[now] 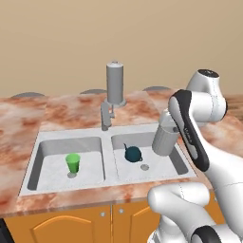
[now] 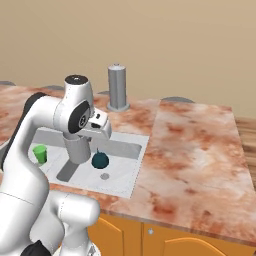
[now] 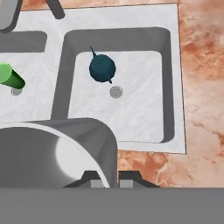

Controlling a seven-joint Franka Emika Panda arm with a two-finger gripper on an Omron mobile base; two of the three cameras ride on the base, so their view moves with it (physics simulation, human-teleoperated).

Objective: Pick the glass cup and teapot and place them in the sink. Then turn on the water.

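Observation:
My gripper point(image 3: 109, 180) is shut on the rim wall of the glass cup point(image 3: 52, 153), a grey tumbler. The glass cup point(image 1: 164, 136) hangs upright over the right basin of the sink point(image 1: 71, 135), clear of the floor. It also appears under my hand in the right base view point(image 2: 76, 148). The dark teal teapot point(image 1: 133, 154) stands on the floor of that same basin, beside the round drain point(image 3: 115, 92). It is apart from the cup. The tap point(image 1: 114, 83) rises behind the sink's divider; no water is visible.
A small green cup point(image 1: 72, 163) stands in the left basin near its drain. Reddish marble counter point(image 2: 190, 150) surrounds the sink, with a wide stretch to the right. Orange cabinet doors point(image 1: 71, 223) run below the front edge.

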